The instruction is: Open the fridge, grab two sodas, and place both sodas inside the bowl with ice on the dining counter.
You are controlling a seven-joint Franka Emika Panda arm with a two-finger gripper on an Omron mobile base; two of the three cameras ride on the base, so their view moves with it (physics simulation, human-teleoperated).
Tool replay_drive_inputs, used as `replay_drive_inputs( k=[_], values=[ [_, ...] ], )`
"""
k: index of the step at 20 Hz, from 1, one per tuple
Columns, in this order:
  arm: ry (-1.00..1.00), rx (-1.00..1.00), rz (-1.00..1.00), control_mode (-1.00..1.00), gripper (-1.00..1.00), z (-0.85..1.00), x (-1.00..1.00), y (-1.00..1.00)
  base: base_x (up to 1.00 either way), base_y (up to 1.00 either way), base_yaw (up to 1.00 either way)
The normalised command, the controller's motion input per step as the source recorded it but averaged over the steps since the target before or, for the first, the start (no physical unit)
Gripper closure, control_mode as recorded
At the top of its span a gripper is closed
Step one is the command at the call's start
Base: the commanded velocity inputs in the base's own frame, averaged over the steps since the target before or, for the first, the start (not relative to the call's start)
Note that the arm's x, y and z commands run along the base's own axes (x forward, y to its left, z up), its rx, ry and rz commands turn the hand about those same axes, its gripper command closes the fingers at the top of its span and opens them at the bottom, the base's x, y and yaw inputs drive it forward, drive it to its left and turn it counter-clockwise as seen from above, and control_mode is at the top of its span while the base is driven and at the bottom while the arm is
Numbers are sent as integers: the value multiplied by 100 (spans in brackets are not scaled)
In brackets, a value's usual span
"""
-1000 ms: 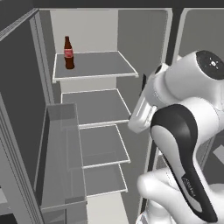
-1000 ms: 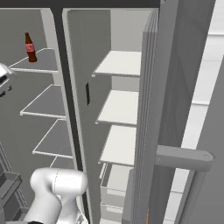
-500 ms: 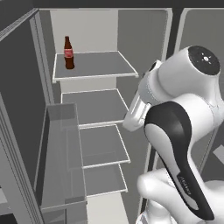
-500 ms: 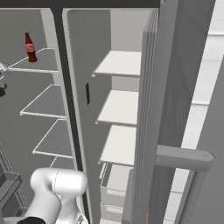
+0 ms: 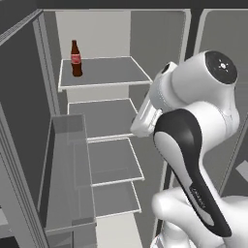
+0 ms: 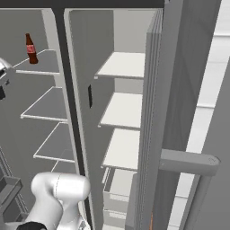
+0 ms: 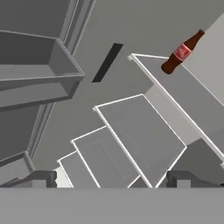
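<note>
Swinging leftward, the arm's upper links now sit closer to the fridge (image 5: pixel 104 72) opening than a second ago: in the left base view the white wrist has shifted slightly left, still overlapping the right end of the second shelf, while the bottle and shelves stay put. Since the base cameras' scene has not shifted, this is the arm moving, not the base.

Both doors stand open, so the opening step looks done and the reach for the first soda seems to be starting. The soda bottle (image 5: pixel 75 58) stands upright on the top shelf (image 5: pixel 111 70) of the left compartment, near its left side, about midway from front to back, well apart from the gripper (image 7: pixel 109 179). In the hand view the gripper's two dark tips are spread wide at the bottom with nothing between them: open and empty. No red can is visible on the shelves shown.

For room: the top shelf is bare apart from the bottle, so an approach from the front or the right is free. The left door's bin (image 5: pixel 68 179) juts out beside the lower shelves and the centre divider (image 6: pixel 67 90) bounds the compartment on the right. The shelf's front lip is the edge to clear, and the ceiling above leaves modest headroom over the bottle.
</note>
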Motion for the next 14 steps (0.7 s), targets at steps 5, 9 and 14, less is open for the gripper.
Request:
replay_drive_inputs(
  k=[5,9,14],
  values=[
    [-3,8,3,-100,-100,-9,0,-17,0,0,0],
    [-4,23,4,-100,-100,-3,0,-46,0,0,0],
    [-5,27,2,-100,-100,0,0,-55,0,0,0]
  ],
)
